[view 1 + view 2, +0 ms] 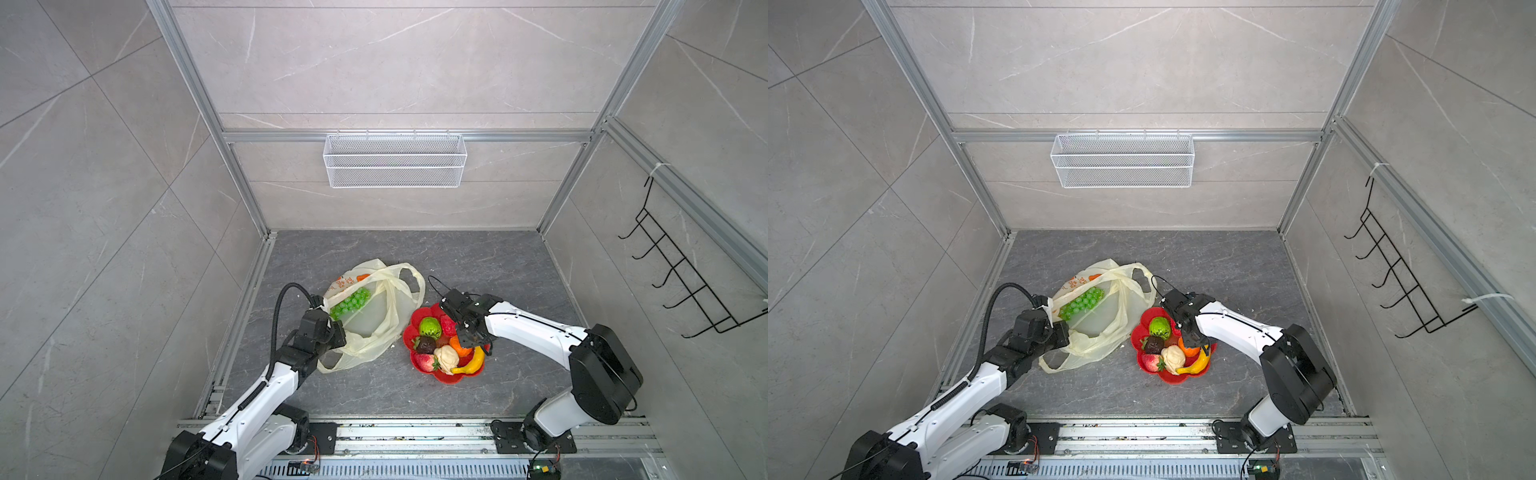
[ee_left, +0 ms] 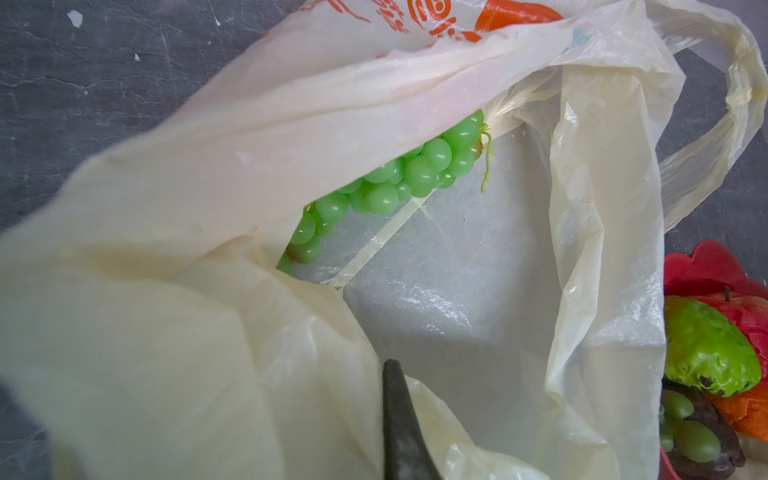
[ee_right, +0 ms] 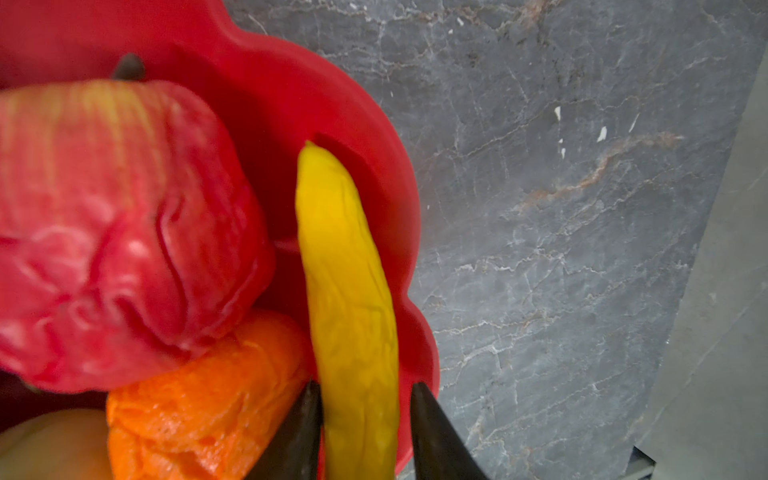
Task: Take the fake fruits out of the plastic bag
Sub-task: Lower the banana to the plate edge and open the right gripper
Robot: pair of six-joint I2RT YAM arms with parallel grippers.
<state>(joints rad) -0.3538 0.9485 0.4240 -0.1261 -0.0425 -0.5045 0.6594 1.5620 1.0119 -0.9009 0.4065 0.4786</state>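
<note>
- The plastic bag (image 1: 365,349), thin, translucent and pale yellow, lies crumpled on the grey veined tabletop (image 1: 478,266) with its mouth gaping.
- A grape bunch (image 2: 415,170) of glossy round green beads sits inside it, against the orange-printed side.
- The left gripper (image 1: 337,337) is clamped on the bag's rim film (only one dark finger (image 2: 399,415) shows in the wrist view).
- Just beside the bag, a red flower-shaped plate (image 1: 446,379) holds a bumpy green ball (image 1: 430,327), a dark brown bumpy ball (image 1: 426,345), a knobbly cream piece (image 1: 446,358), a strawberry (image 1: 424,363), a wrinkled orange (image 3: 208,395) and a creased red apple (image 3: 116,232).
- A wrinkled, curved banana (image 3: 345,270) lies along the plate's rim.
- The right gripper (image 3: 363,384) stands astride the banana, jaws narrowly parted, with a sliver of gap at one finger.
</note>
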